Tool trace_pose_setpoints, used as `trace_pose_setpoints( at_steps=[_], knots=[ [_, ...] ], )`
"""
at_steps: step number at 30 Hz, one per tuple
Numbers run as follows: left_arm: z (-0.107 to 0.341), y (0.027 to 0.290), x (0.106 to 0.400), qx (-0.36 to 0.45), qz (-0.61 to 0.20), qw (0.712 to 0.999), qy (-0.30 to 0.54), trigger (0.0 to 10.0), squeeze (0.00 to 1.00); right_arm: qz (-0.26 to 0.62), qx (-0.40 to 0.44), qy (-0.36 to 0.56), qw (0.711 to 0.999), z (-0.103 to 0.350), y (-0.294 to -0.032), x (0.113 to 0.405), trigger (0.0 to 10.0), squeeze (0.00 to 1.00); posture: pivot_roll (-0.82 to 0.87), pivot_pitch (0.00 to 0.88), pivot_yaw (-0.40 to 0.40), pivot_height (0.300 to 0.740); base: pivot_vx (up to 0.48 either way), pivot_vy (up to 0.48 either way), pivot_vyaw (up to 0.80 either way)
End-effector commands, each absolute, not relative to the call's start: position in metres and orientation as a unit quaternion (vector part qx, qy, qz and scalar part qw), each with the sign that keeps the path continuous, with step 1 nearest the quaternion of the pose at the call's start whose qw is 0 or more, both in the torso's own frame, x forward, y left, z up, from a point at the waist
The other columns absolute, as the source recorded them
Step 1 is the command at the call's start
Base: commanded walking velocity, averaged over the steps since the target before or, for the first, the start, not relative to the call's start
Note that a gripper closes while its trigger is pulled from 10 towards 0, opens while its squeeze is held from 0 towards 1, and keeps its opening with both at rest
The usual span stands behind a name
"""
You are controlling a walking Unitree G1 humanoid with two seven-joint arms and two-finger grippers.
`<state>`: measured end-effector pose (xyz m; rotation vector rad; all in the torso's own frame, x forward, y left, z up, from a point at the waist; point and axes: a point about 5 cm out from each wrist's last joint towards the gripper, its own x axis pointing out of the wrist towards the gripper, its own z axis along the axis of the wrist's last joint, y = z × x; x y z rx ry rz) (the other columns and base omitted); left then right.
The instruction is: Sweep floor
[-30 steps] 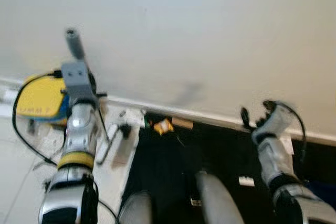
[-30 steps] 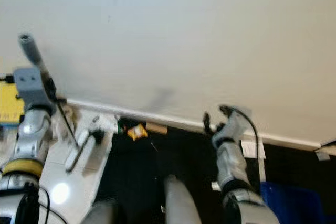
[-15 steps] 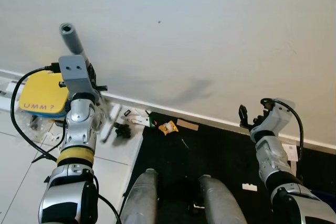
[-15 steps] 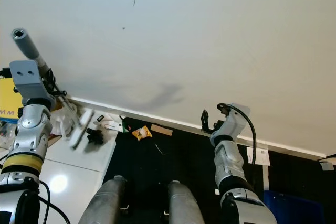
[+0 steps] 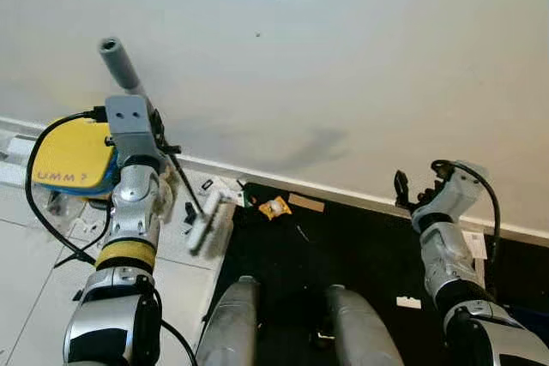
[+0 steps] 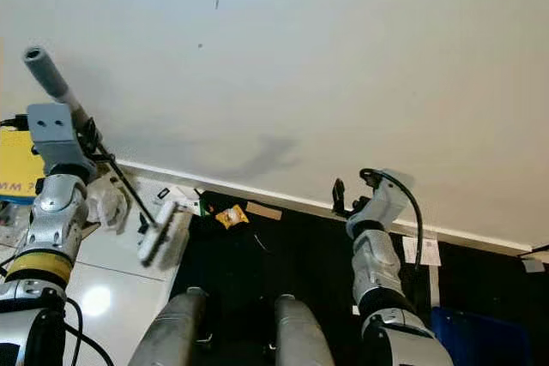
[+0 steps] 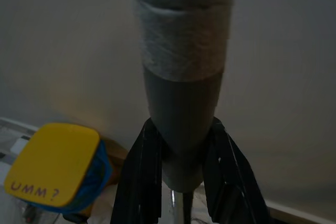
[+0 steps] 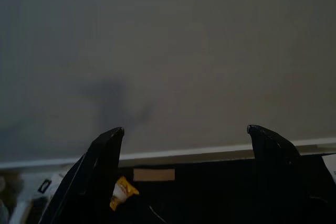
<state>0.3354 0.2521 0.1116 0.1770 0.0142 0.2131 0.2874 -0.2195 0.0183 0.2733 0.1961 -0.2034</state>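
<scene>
My left gripper (image 7: 181, 174), jaws clenched on the broom handle (image 5: 120, 64); broom head (image 5: 202, 224) beside litter (image 5: 274, 207); right gripper (image 8: 184, 145) jaws released.

Silver arms, yellow band, black cables.

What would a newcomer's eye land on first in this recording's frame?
The left claw, raised before the white wall, shut on a grey broom handle whose pale head sits on the tiled floor. Then the litter along the baseboard: a yellow wrapper on the black mat. The right claw hangs open, empty.
</scene>
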Motion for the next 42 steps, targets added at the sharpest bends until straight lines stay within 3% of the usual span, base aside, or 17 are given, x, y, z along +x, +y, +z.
trace_pose_setpoints(
  at_steps=[1, 7, 16, 23, 32, 36, 42],
  knots=[
    [0.122, 0.260, 0.339, 0.116, 0.111, 0.987, -0.001, 10.0, 0.00, -0.110, 0.139, 0.103, 0.979, 0.016, -0.225, 0.283, 10.0, 0.00, 0.05, 0.169, -0.034, 0.731, 0.000, 0.000, 0.00],
    [0.123, 0.256, 0.342, 0.115, 0.108, 0.988, -0.004, 10.0, 0.00, -0.111, 0.138, 0.101, 0.979, 0.017, -0.228, 0.284, 10.0, 0.00, 0.04, 0.171, -0.033, 0.731, 0.000, -0.448, 0.00],
    [0.132, 0.270, 0.350, 0.095, 0.170, 0.981, -0.020, 10.0, 0.00, -0.112, 0.136, 0.091, 0.980, 0.020, -0.232, 0.282, 10.0, 0.00, 0.03, 0.219, -0.043, 0.731, 0.000, 0.000, 0.00],
    [0.154, 0.280, 0.358, 0.140, 0.188, 0.971, -0.054, 10.0, 0.00, -0.104, 0.135, 0.030, 0.985, 0.040, -0.239, 0.280, 10.0, 0.00, -0.03, 0.374, -0.041, 0.731, 0.000, 0.000, 0.00],
    [0.169, 0.274, 0.368, 0.126, 0.171, 0.974, -0.074, 10.0, 0.00, -0.087, 0.135, -0.027, 0.987, 0.072, -0.243, 0.279, 10.0, 0.00, -0.07, 0.483, -0.048, 0.731, 0.000, 0.000, 0.00],
    [0.183, 0.266, 0.376, 0.119, 0.148, 0.977, -0.100, 10.0, 0.00, -0.049, 0.134, -0.080, 0.987, 0.100, -0.231, 0.280, 10.0, 0.00, -0.10, 0.551, -0.041, 0.731, 0.000, 0.000, 0.00],
    [0.202, 0.257, 0.383, 0.086, 0.147, 0.976, -0.136, 10.0, 0.00, -0.018, 0.140, -0.122, 0.982, 0.123, -0.212, 0.274, 10.0, 0.00, -0.16, 0.568, -0.050, 0.731, 0.000, 0.000, 0.00]
  ],
)
